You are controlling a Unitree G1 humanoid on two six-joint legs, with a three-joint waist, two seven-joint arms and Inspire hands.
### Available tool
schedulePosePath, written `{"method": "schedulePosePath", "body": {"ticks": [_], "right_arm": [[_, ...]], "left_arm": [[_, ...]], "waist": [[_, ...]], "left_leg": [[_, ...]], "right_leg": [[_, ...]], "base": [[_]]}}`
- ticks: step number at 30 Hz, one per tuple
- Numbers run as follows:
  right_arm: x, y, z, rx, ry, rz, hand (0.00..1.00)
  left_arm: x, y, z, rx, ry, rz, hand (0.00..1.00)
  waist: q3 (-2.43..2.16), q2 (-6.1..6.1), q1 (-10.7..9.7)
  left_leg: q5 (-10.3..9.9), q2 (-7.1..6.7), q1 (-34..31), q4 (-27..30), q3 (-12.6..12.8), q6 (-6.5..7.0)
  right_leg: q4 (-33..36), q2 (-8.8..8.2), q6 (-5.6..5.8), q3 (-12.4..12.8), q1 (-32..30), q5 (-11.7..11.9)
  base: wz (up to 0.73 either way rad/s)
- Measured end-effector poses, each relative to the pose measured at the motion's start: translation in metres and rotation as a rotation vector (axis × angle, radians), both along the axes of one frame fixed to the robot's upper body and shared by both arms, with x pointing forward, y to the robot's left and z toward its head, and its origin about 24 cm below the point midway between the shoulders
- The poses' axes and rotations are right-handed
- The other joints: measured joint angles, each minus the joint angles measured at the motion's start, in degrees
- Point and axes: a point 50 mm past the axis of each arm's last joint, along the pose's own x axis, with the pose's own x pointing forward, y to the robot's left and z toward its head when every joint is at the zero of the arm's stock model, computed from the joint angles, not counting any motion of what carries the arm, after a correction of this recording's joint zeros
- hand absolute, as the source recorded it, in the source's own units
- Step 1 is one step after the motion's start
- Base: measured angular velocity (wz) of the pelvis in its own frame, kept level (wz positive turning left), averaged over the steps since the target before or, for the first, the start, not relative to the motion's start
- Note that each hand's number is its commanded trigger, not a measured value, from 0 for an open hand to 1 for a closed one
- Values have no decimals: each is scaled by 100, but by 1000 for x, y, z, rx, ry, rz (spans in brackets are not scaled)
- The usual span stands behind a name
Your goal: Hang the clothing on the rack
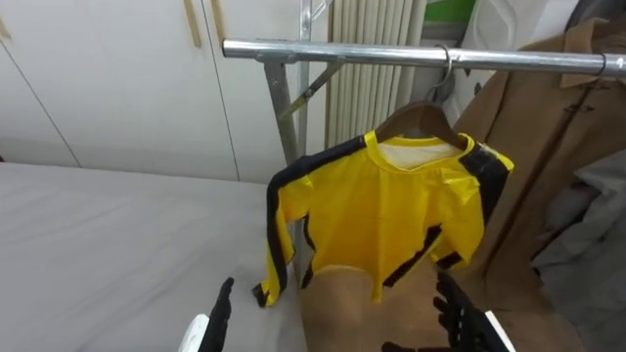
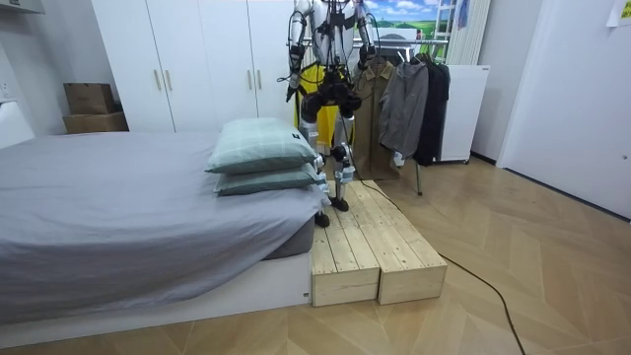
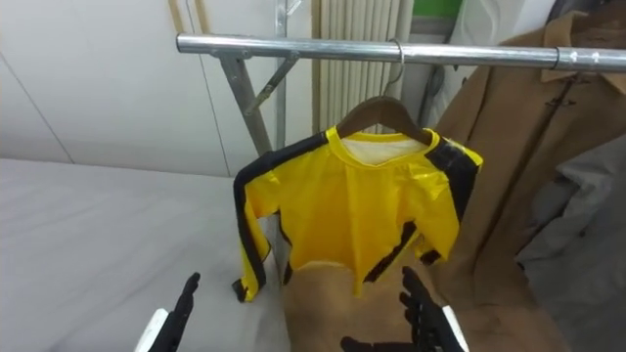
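Plainly, the yellow shirt (image 1: 381,210) hangs on its hanger (image 1: 421,117) from the rail (image 1: 391,54), above and between two empty hands: left hand (image 1: 221,305) straight-fingered near the dangling sleeve, right hand (image 1: 462,311) spread below the hem.

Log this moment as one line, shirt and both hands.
yellow shirt: on hanger, hooked over rail | left hand: open, low, empty | right hand: open, low, empty | stance: wooden platform beside bed
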Motion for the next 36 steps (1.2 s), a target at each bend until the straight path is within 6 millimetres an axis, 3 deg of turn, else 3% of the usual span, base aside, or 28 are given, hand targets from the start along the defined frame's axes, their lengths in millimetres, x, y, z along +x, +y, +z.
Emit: {"method": "schedulePosePath", "body": {"ticks": [14,22,31,36], "right_arm": [[-12,-3,-20,13,99,-42,0],[-30,-10,-42,-6,219,-72,0],[-41,-14,-53,0,287,-97,0],[-39,-12,-52,-3,277,-73,0]], "left_arm": [[-5,0,-3,-3,24,-11,0],[-9,0,-6,-11,48,-27,0],[-21,0,-12,-16,81,-17,0],[-20,2,-9,-21,57,-8,0]], "waist": [[-27,4,101],[-30,5,197],[-34,11,75],[-39,25,199]], "left_leg": [[0,-15,9,3,-374,-1],[0,-14,-7,141,-452,-1],[0,21,-185,590,-656,-1],[-10,57,-386,925,-790,-17]], "right_leg": [[14,-112,-16,-416,96,-80],[110,-118,-45,-407,120,-130],[251,-180,-144,-563,183,-328],[413,-187,-220,-579,167,-381]], "base": [[16],[1],[15],[2]]}}
